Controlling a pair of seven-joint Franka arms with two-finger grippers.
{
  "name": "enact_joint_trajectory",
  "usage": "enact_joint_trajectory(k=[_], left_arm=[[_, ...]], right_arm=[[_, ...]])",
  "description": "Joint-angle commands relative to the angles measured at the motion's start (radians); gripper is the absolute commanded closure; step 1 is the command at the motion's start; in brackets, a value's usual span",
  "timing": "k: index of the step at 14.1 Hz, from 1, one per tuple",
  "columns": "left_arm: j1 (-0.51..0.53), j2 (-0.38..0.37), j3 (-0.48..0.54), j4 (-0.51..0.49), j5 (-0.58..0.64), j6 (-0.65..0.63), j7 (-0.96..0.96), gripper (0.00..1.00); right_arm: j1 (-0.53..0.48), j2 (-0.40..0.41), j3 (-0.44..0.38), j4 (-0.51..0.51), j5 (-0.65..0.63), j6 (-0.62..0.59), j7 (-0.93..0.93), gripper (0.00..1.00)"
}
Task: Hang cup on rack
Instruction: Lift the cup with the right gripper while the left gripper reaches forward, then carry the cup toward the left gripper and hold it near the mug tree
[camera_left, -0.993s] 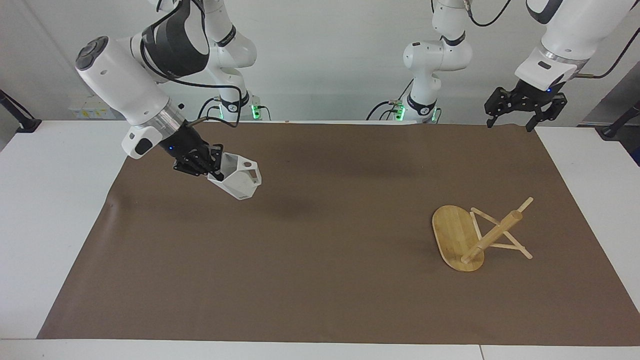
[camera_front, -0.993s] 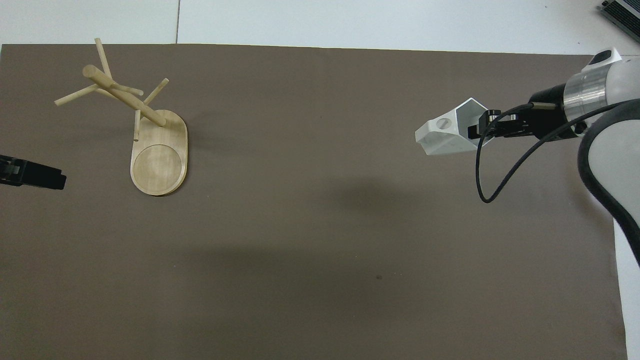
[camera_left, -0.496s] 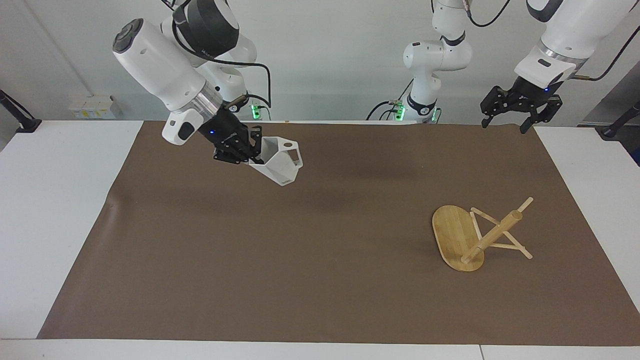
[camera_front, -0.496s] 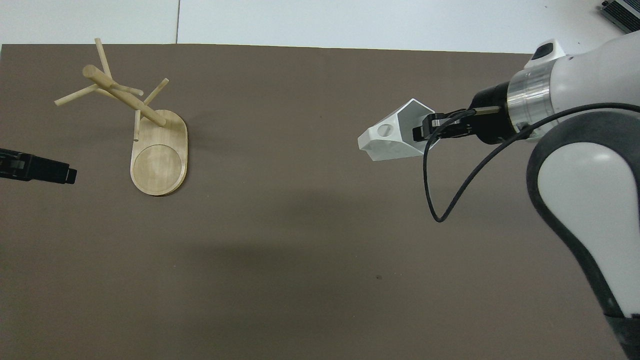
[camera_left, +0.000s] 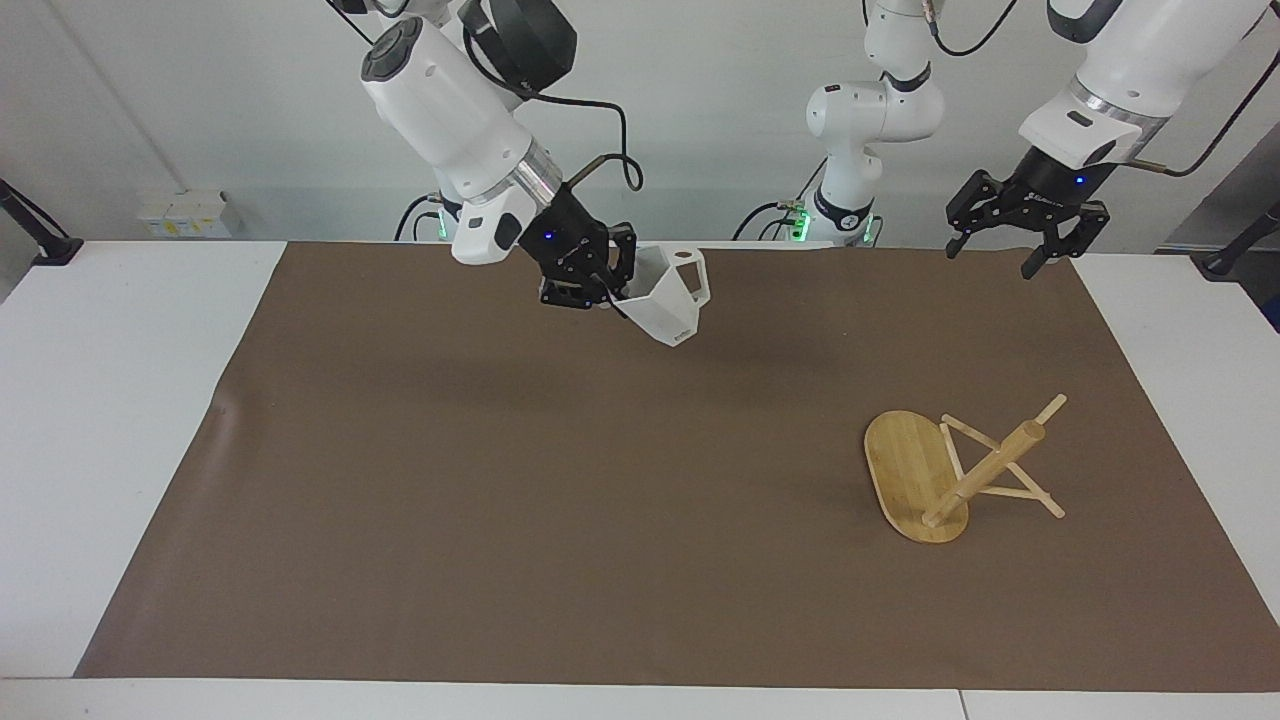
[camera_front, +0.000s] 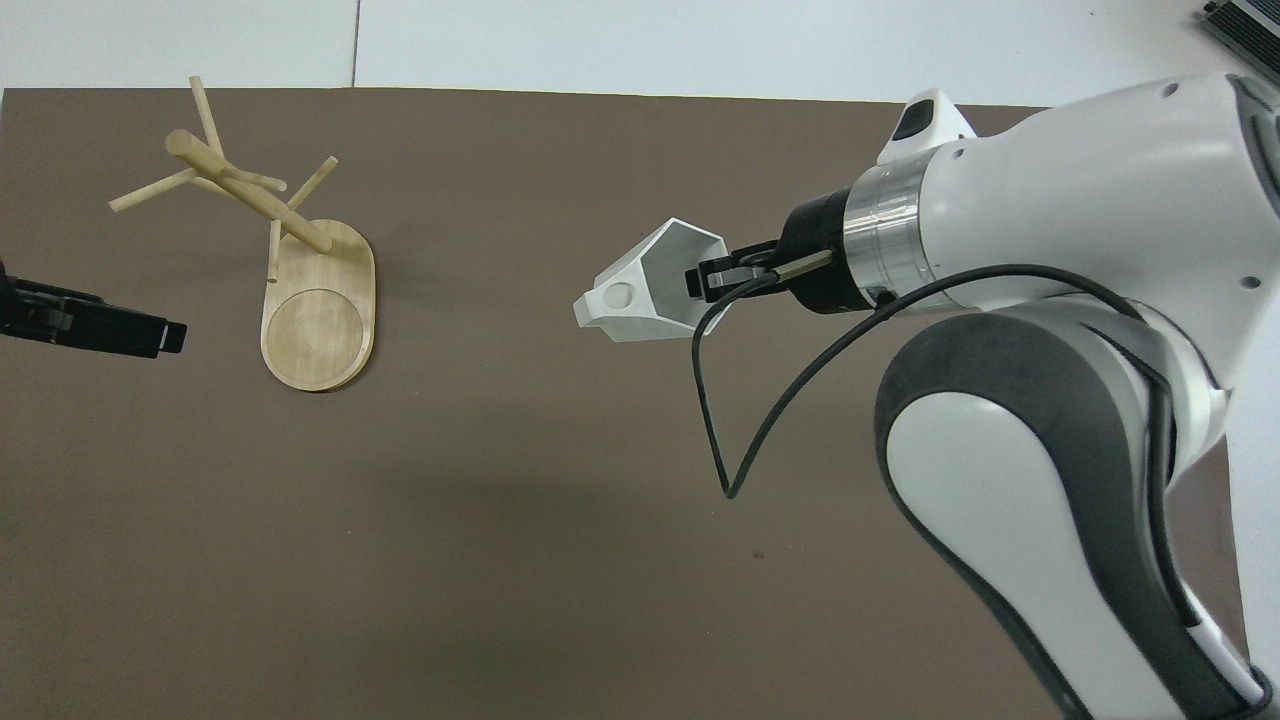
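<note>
The white faceted cup (camera_left: 668, 295) hangs tilted in the air over the mat, its rim clamped by my right gripper (camera_left: 612, 290), which is shut on it. The handle with its round hole points toward the left arm's end. In the overhead view the cup (camera_front: 640, 295) and right gripper (camera_front: 700, 285) are over the middle of the mat. The bamboo rack (camera_left: 985, 470) stands upright on its oval base (camera_left: 905, 465) toward the left arm's end; it also shows in the overhead view (camera_front: 250, 195). My left gripper (camera_left: 1010, 225) is open and empty, raised over the mat's left-arm end.
A brown mat (camera_left: 560, 520) covers most of the white table (camera_left: 110, 400). The right arm's bulky forearm (camera_front: 1050, 250) and its loose black cable (camera_front: 720, 420) hang over the mat's right-arm end. The left gripper's tip (camera_front: 110, 328) shows beside the rack's base.
My right gripper has lifted the cup and carried it from the right arm's end toward the middle of the mat. My left gripper has shifted a little toward the rack.
</note>
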Motion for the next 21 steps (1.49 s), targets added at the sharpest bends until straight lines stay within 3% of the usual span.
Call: enact_joint_trajectory(k=[1, 4, 8, 15, 21], left_arm=[[-0.021, -0.032, 0.004, -0.075, -0.048, 0.079, 0.139, 0.0], [-0.047, -0.068, 0.004, -0.166, -0.127, 0.174, 0.392, 0.0], [-0.056, -0.105, 0.004, -0.239, -0.213, 0.237, 0.633, 0.0], [-0.063, -0.105, 0.004, -0.247, -0.307, 0.308, 0.869, 0.0], [-0.062, -0.13, 0.007, -0.284, -0.436, 0.305, 0.902, 0.0]], right_arm=[[-0.013, 0.052, 0.08, 0.067, 0.026, 0.052, 0.051, 1.0], [-0.013, 0.095, 0.14, 0.131, 0.051, 0.123, 0.139, 1.0], [-0.01, 0.121, 0.201, 0.136, 0.054, 0.204, 0.174, 1.0], [-0.005, 0.155, 0.265, 0.156, 0.048, 0.221, 0.191, 1.0], [-0.002, 0.153, 0.266, 0.154, 0.041, 0.223, 0.22, 1.0]])
